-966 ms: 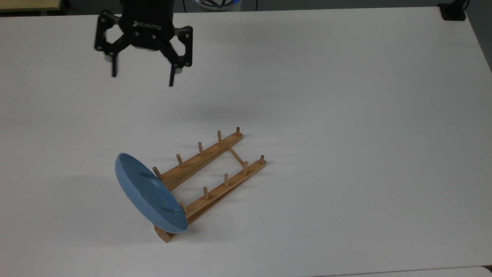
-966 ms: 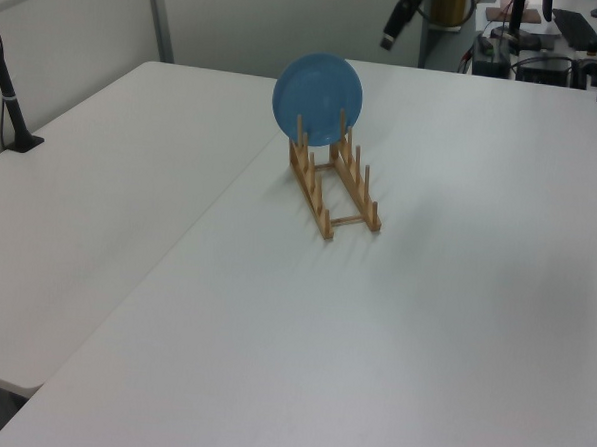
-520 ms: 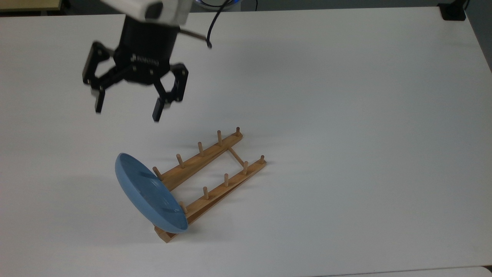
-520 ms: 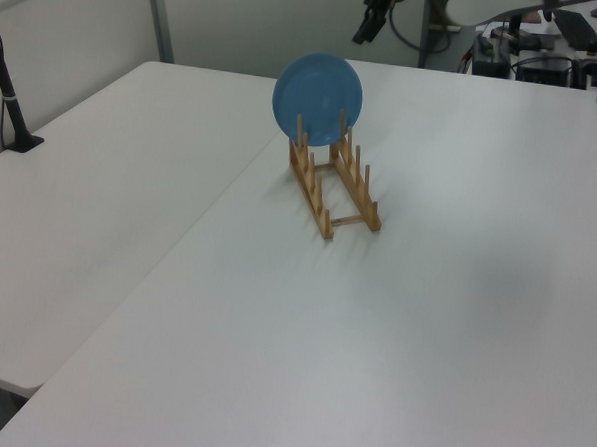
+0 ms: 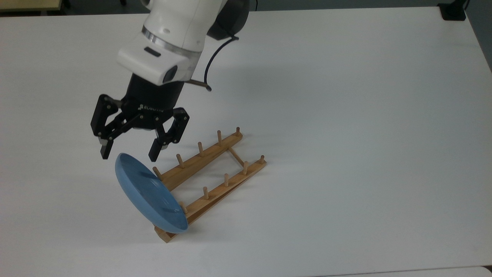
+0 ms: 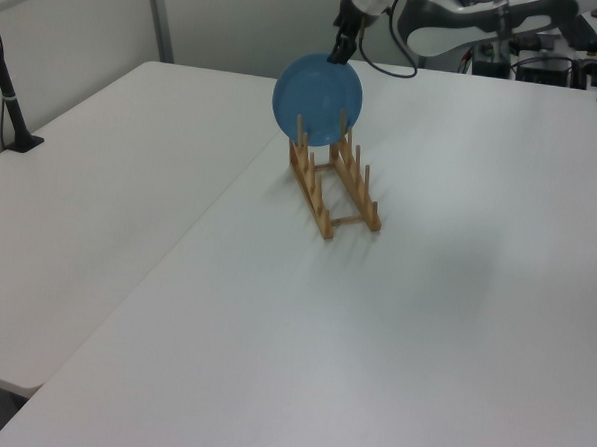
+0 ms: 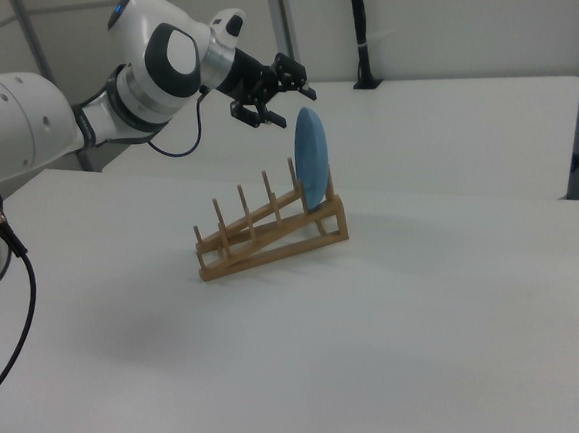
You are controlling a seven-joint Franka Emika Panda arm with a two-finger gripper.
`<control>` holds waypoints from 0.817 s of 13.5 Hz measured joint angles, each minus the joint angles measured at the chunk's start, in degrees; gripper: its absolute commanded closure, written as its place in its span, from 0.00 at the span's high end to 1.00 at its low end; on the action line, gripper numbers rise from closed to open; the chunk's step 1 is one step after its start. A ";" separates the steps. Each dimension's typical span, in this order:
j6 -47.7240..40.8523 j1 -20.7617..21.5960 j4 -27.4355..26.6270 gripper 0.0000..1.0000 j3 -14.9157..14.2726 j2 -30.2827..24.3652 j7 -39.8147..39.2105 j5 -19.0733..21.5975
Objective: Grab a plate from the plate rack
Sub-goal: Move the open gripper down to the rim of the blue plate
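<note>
I work over a broad white table (image 5: 346, 115), matte and evenly lit. In the left view a second white table (image 6: 101, 173) butts against it along a straight seam. A black post on a square foot (image 6: 14, 108) stands at that table's far edge, before a pale partition wall (image 6: 69, 21) with a grey upright. Behind, a cluttered desk (image 6: 548, 46) holds what may be a keyboard and cables.
</note>
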 measured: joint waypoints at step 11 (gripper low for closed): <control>0.00 0.01 3.75 0.33 -2.12 4.98 -2.18 -1.61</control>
